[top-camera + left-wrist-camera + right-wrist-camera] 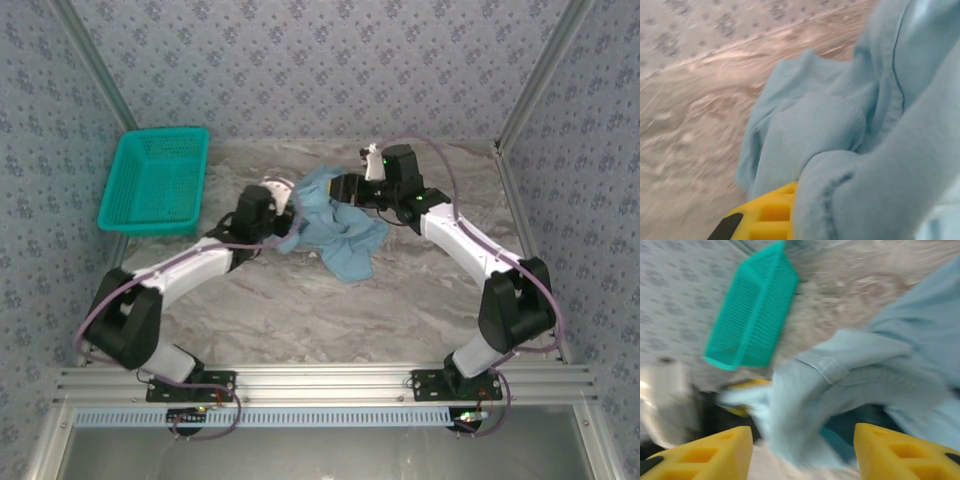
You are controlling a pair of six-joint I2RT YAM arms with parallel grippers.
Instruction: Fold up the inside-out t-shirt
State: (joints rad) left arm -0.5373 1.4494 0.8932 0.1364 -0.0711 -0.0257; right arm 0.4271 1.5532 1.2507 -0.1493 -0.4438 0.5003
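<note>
t-shirt [338,228] — bunched on table [300,310] | left gripper [292,222] at its left edge, right gripper [337,190] at top | basket [155,182] — far-left corner

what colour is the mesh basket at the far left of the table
Teal, a solid green-blue all over the mesh basket; it shows best in the top external view.

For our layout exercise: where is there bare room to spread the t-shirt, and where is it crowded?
Free: marble table in front of the t-shirt, down to the near rail. Crowded: mid-back, left pincer and right pincer at the t-shirt; teal basket back left.
</note>
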